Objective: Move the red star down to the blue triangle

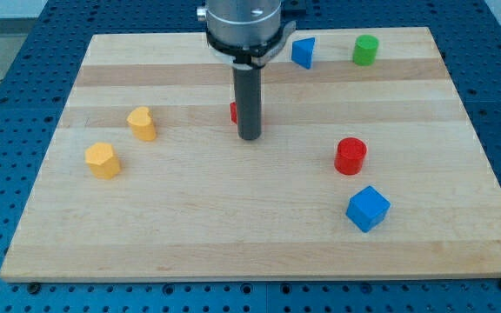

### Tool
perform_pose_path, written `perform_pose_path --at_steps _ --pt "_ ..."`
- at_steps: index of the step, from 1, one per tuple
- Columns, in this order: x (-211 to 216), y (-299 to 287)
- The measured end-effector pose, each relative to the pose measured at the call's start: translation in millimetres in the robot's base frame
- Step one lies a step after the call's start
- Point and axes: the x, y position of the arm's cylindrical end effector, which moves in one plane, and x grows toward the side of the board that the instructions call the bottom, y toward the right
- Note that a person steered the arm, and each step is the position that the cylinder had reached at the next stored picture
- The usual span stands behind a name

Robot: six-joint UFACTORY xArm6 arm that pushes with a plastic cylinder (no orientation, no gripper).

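Note:
The red star (pixel 234 112) is near the board's upper middle, mostly hidden behind my rod; only a sliver shows on its left side. My tip (pixel 249 136) rests just in front of the star, at its lower right. The blue triangle (pixel 303 52) sits at the view's top, right of the rod, above and to the right of the star.
A green cylinder (pixel 365 49) is at the top right. A red cylinder (pixel 350 156) and a blue cube (pixel 368 208) are at the right. A yellow heart (pixel 143 123) and a yellow hexagon (pixel 103 160) are at the left. The wooden board (pixel 233 235) ends on a blue pegboard.

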Motion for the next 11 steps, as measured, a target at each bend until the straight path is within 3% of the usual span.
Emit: perform_pose_path --at_steps 4,6,9,11 --pt "-35.1 -67.4" --pt "-61.4 -37.7" --pt "-62.7 57.5" --pt "-54.3 66.2"
